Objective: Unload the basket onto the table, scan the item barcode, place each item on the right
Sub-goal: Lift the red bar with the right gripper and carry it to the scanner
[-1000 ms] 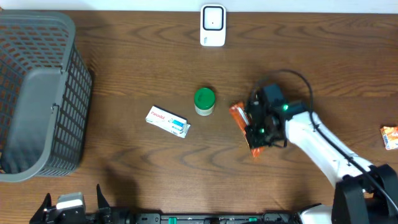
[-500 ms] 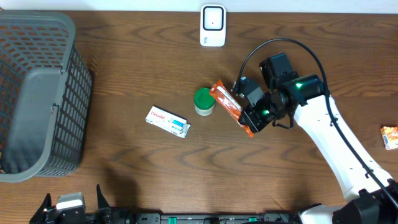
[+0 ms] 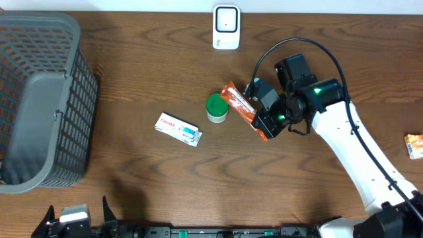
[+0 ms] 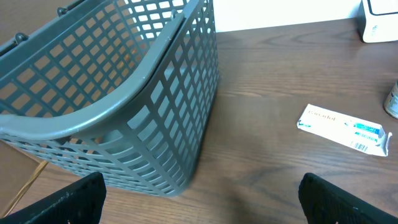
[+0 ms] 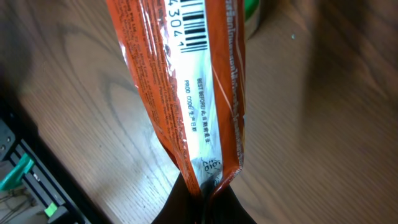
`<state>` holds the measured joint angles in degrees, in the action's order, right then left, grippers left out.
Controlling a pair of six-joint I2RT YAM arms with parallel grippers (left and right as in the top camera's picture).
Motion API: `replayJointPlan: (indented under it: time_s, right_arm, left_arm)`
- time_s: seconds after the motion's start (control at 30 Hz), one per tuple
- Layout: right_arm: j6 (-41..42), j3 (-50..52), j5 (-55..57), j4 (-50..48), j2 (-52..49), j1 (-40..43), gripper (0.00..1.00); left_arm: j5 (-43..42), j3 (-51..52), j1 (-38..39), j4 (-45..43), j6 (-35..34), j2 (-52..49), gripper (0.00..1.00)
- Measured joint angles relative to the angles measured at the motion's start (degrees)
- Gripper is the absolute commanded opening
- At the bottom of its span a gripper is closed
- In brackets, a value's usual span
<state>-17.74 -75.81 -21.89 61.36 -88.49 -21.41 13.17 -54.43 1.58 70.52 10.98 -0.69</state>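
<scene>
An orange snack packet [image 3: 246,110] hangs above the table, and my right gripper [image 3: 268,124] is shut on its lower end. In the right wrist view the packet [image 5: 186,93] rises from the pinched jaws [image 5: 205,196], its barcode [image 5: 186,28] facing the camera at the top. The white scanner [image 3: 226,26] stands at the table's far edge, well beyond the packet. My left gripper [image 4: 202,205] stays low at the near left edge, open and holding nothing, with its fingertips [image 4: 68,199] at the frame's corners.
A green-lidded jar [image 3: 217,107] stands just left of the held packet. A white medicine box [image 3: 178,129] lies further left, also seen as the box [image 4: 345,127]. A grey mesh basket [image 3: 39,99] fills the left side. Another orange item [image 3: 414,145] lies at the right edge.
My right gripper lifted the orange packet off the table and carried it up and left toward the green-lidded jar. The left gripper has not moved.
</scene>
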Motion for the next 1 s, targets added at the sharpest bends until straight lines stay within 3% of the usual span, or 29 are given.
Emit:
replayJointPlan:
  time_s: [0.23, 0.4, 0.6, 0.67, 0.8, 0.9, 1.0]
  right_arm:
    - [2.2, 0.0, -0.4, -2.3, 0.0, -1.1, 0.01]
    - [9.0, 0.0, -7.8, -12.3, 0.0, -0.9, 0.01]
    - [29.9, -0.9, -25.2, -40.7, -6.2, 0.0, 0.01]
    - [38.9, -1.2, -31.0, -55.7, -11.7, 0.2, 0.01]
    - [53.0, -1.9, -37.2, -74.8, -21.1, 1.0, 0.02]
    - [59.6, -4.7, -38.0, -77.1, -26.4, 2.7, 0.02]
    - [59.9, -9.6, -34.8, -69.9, -29.2, 4.4, 0.02]
  left_arm:
    - [0.0, 0.0, 0.0, 0.0, 0.0, 0.0, 0.99]
    - [0.0, 0.0, 0.0, 0.0, 0.0, 0.0, 0.99]
    - [-0.2, 0.0, 0.0, 0.0, 0.0, 0.1, 0.99]
    - [-0.3, 0.0, 0.0, 0.1, 0.0, 0.1, 0.99]
    - [-0.5, 0.0, 0.0, 0.0, 0.0, 0.1, 0.99]
    - [-0.4, 0.0, 0.0, 0.0, 0.0, 0.1, 0.99]
    - [-0.4, 0.0, 0.0, 0.0, 0.0, 0.1, 0.99]
